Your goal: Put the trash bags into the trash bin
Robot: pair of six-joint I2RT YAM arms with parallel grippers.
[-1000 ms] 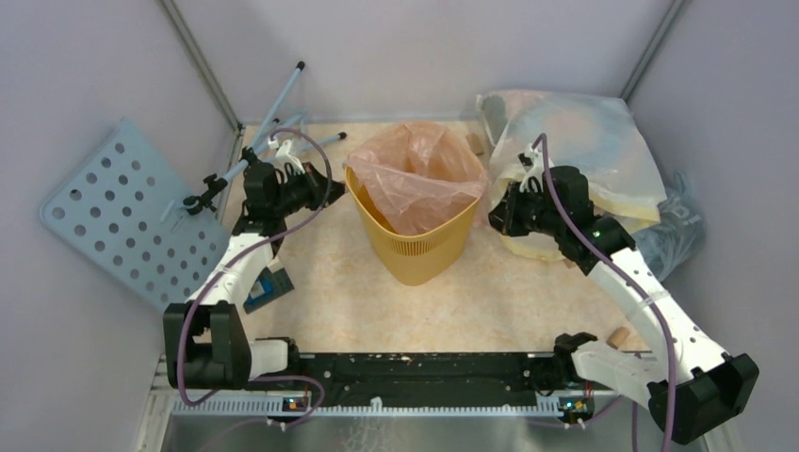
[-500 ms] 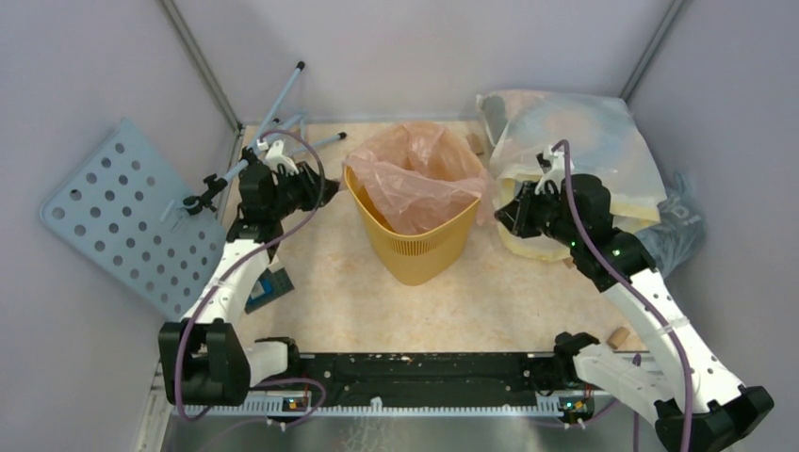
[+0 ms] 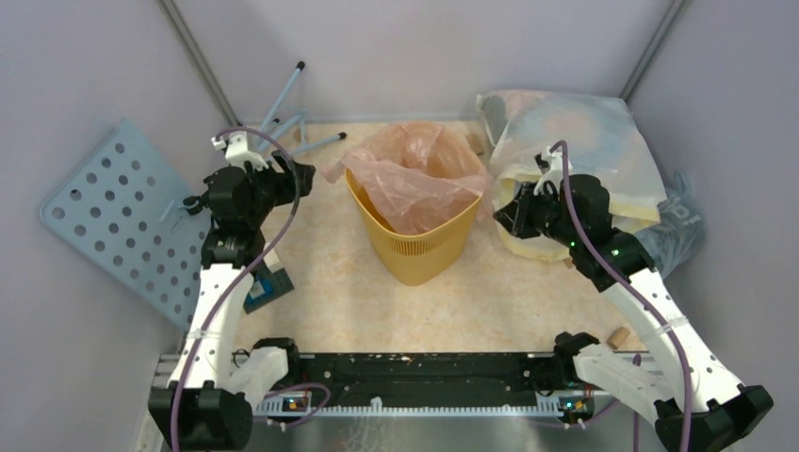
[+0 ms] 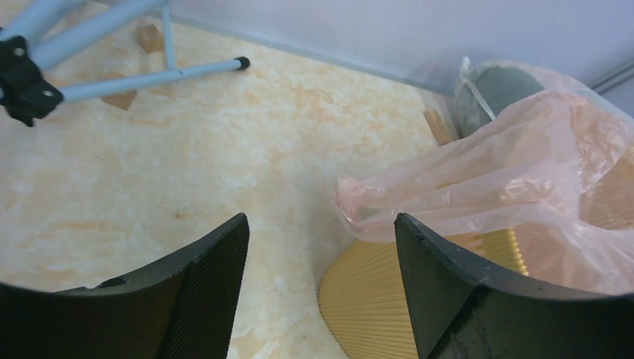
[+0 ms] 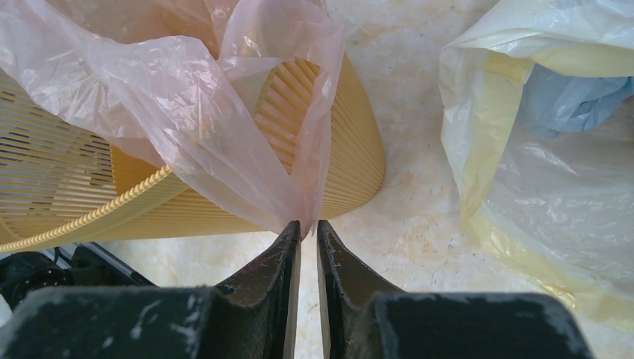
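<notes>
The yellow-orange trash bin point(image 3: 415, 250) stands mid-table with the pale pink trash bag point(image 3: 415, 174) billowing out of its mouth. My left gripper point(image 3: 297, 174) hangs left of the bin, open and empty. In the left wrist view its fingers point(image 4: 321, 218) stand wide apart, and the bag's loose edge point(image 4: 478, 179) droops over the ribbed bin wall point(image 4: 374, 299) just beyond the right finger. My right gripper point(image 3: 497, 212) is at the bin's right side. The right wrist view shows its jaws point(image 5: 308, 223) nearly together, with the bag point(image 5: 187, 112) pulled taut over the bin rim point(image 5: 351, 149) down to a corner pinched at their tips.
A large whitish-yellow sack point(image 3: 575, 141) lies at the back right, close behind my right arm, with a grey-blue bag point(image 3: 674, 226) beside it. A perforated blue-grey panel point(image 3: 122, 217) leans at the left. Pale blue tripod legs point(image 3: 283, 104) lie at the back left.
My left gripper opened, let go of the bag's left edge and drew back to the left. The right arm lifted slightly, then held still.
</notes>
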